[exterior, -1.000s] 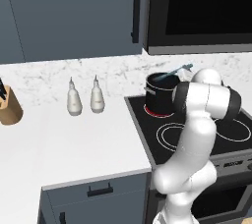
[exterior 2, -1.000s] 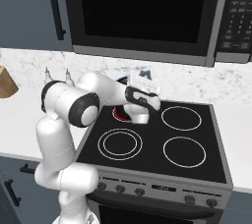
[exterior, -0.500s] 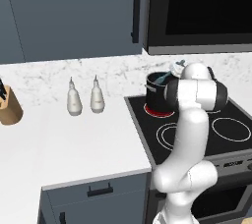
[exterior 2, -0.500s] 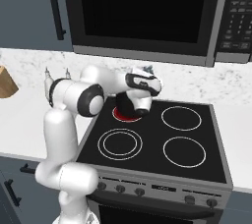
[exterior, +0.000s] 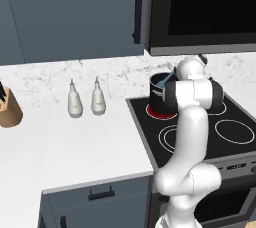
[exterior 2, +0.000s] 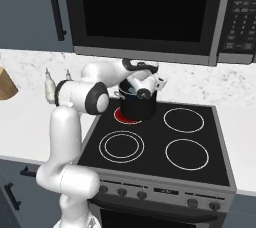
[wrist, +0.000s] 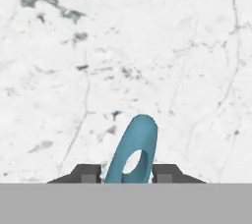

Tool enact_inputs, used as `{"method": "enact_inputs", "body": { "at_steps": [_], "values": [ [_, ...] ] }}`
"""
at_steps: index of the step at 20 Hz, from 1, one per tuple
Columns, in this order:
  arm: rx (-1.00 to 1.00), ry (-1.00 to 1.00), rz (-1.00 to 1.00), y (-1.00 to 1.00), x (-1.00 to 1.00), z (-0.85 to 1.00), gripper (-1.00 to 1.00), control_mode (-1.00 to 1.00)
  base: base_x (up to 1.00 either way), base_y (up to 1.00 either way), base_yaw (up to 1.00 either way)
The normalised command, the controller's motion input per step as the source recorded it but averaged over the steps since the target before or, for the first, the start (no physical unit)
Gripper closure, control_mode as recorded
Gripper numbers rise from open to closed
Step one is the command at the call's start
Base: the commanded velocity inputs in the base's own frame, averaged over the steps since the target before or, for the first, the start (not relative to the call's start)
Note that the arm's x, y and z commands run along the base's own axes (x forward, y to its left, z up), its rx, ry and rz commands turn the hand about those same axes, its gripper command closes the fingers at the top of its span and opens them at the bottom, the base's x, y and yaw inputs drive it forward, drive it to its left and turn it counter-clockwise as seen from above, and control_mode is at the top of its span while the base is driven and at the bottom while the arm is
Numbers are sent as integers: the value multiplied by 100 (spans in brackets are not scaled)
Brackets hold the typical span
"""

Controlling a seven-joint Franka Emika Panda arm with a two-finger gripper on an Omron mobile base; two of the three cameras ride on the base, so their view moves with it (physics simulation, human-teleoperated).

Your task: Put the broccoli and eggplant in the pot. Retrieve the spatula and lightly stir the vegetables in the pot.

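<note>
Hand [wrist: 127,173] gripped the spatula [wrist: 133,150] by its looped handle end, 1 dark finger on each side, facing the marbled backsplash [wrist: 147,46]. The spatula slanted down into the black pot [exterior 2: 136,104], which stood on the rear left burner [exterior 2: 120,115] of the stove [exterior 2: 200,172], beneath the microwave [exterior 2: 145,12].
</note>
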Motion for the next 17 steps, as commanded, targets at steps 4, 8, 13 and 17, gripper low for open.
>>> {"method": "enact_inputs", "body": {
  "at_steps": [4, 8, 13, 17],
  "values": [
    [-11, 26, 0, 3, 0, -55, 100, -100, 0, 0, 0],
    [-10, 9, 0, 3, 0, -21, 100, -100, 0, 0, 0],
    [-9, -4, 0, 15, -22, 12, 100, -100, 0, 0, 0],
    [-7, -10, 0, 11, -11, 63, 100, -100, 0, 0, 0]
  ]
}}
